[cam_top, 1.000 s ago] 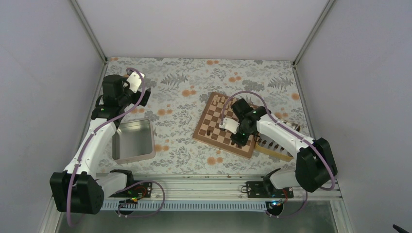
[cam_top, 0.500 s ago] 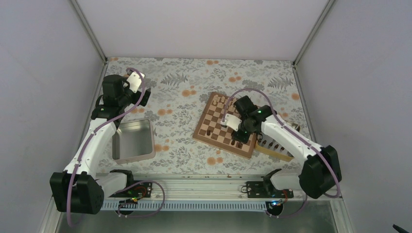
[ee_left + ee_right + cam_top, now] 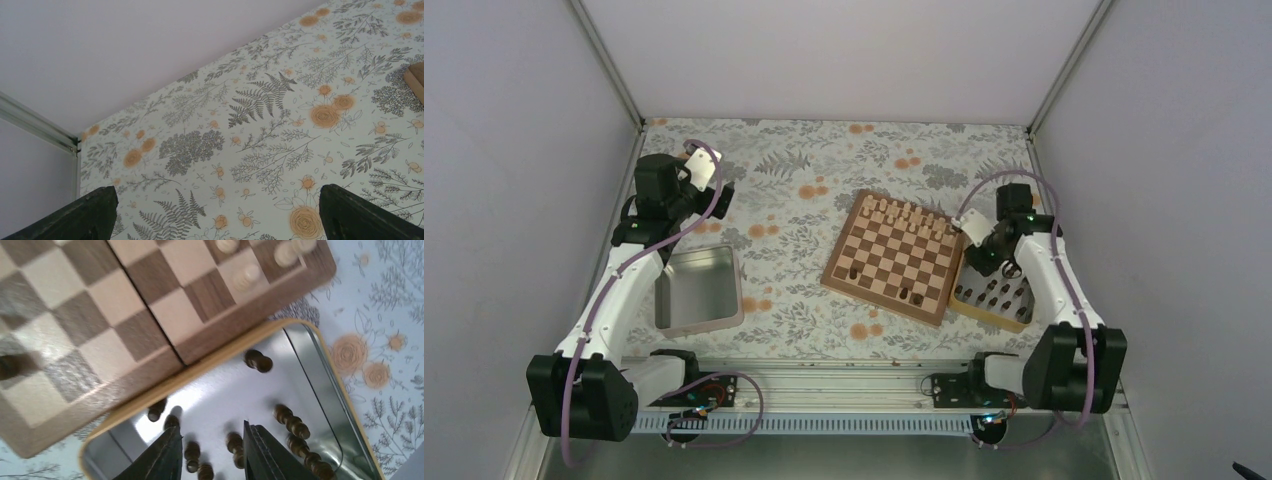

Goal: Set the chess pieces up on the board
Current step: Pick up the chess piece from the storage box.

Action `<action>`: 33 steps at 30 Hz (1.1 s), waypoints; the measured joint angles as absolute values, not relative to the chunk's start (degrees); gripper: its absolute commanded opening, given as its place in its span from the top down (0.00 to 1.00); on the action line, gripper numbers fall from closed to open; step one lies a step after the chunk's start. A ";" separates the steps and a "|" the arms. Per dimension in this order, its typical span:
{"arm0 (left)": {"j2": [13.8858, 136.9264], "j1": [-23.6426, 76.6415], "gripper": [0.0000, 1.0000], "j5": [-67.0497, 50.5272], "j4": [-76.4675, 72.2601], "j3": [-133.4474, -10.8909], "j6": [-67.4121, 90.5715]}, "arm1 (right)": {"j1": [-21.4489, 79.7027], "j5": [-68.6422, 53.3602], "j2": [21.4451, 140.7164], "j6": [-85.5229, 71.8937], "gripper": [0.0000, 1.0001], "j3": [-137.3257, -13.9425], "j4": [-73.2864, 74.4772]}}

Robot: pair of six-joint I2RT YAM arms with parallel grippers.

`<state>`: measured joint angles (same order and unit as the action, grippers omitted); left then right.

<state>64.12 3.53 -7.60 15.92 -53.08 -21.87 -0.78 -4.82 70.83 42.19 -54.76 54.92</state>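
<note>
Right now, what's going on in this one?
The right gripper hangs open and empty over the tray, which has loose dark pieces in it and sits beside the board. The board has cream pieces along its far edge and only a few dark ones near its near edge. The left gripper is open over the table, holding nothing.

The board (image 3: pixel 894 255) lies right of the table's (image 3: pixel 804 170) middle, with pale pieces (image 3: pixel 909 213) along its far edge and a few dark chess pieces (image 3: pixel 908 293) at its near edge. A tray (image 3: pixel 992 320) holding more of them sits just beside its right side, the right gripper (image 3: pixel 1005 267) above it. A grey tin (image 3: pixel 699 290) sits near the table's left edge.
</note>
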 measured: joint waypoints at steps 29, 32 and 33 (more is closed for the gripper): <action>64.14 3.53 0.00 -7.60 15.90 -52.51 -21.87 | -9.17 -7.38 86.59 47.05 0.67 -52.56 38.46; 64.14 3.53 0.00 -7.60 15.90 -52.49 -21.89 | -9.17 -7.73 87.15 47.03 0.67 -52.56 38.02; 64.14 3.53 0.00 -7.60 15.90 -52.49 -21.89 | -9.19 -7.86 87.53 47.03 0.67 -52.56 37.89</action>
<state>64.14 3.53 -7.60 15.90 -52.49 -21.89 -9.19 -7.86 87.53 47.03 -52.56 37.89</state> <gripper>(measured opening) 0.999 0.331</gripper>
